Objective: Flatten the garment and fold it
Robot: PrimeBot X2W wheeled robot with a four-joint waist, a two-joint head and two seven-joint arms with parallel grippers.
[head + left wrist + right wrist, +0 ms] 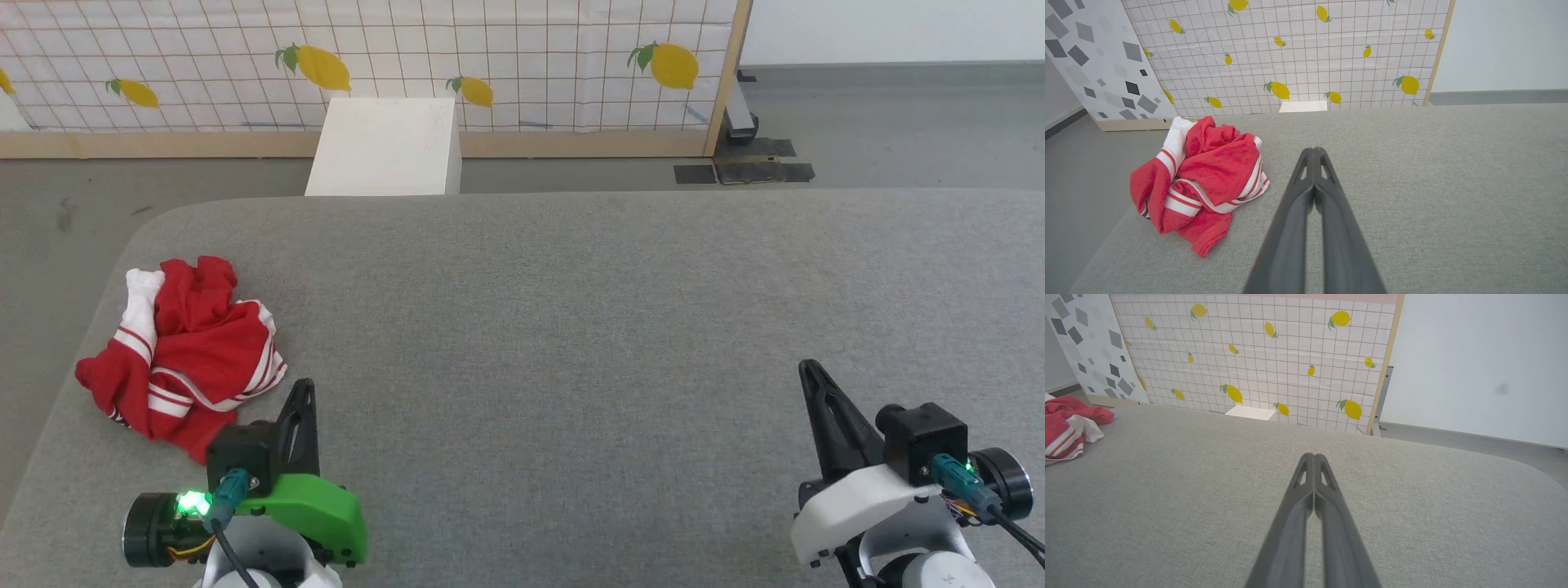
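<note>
1. Head view: the garment point(184, 351) lies in a crumpled heap at the table's point(571, 327) left edge, near the far corner, with a sleeve and hem bunched under the red body.
2. The left gripper point(304, 385) sits above the table just beside the heap, fingers pressed together and empty. It looks like the arm placed to reach first.
3. The right gripper point(810, 369) is over the table's right front, well apart from the garment, fingers closed on nothing.
4. Flattening has not begun. The heap probably needs pulling toward the table's middle for spreading room.
</note>
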